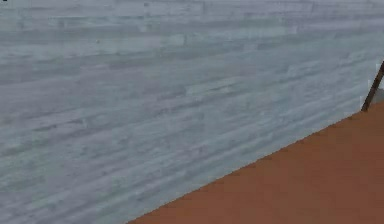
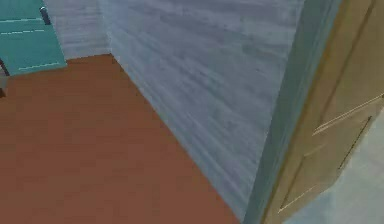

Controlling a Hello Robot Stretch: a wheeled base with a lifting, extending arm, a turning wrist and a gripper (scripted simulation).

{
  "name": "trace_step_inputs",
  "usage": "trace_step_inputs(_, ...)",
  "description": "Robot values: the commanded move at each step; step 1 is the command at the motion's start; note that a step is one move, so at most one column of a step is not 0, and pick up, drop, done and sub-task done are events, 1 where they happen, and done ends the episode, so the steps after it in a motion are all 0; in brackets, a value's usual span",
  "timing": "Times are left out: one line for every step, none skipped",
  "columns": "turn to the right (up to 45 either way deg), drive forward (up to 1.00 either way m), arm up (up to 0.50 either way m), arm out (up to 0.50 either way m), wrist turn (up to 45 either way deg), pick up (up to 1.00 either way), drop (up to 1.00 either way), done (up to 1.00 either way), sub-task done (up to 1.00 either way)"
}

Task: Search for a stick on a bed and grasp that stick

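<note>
A grey-blue streaked wall [image 1: 170, 90] stands close ahead in the forward view, with reddish-brown floor [image 1: 300, 180] at the lower right. A thin dark slanted bar [image 1: 373, 88] leans at the forward view's right edge; what it is I cannot make out.
In the arm side view the same grey-blue wall [image 2: 210, 80] runs diagonally, meeting the reddish-brown floor [image 2: 90, 140]. A teal panelled door [image 2: 30, 35] sits at the top left. A tan wooden panelled door [image 2: 345, 120] stands at the right, beside a grey-blue wall edge [image 2: 285, 130].
</note>
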Motion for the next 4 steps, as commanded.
trace_step_inputs(45.0,0.0,0.0,0.0,0.0,0.0,0.0,0.0,0.0)
trace_step_inputs(9.0,0.0,0.0,0.0,0.0,0.0,0.0,0.0,0.0)
trace_step_inputs(0.0,0.3,0.0,0.0,0.0,0.0,0.0,0.0,0.0)
trace_step_inputs(0.0,1.0,0.0,0.0,0.0,0.0,0.0,0.0,0.0)
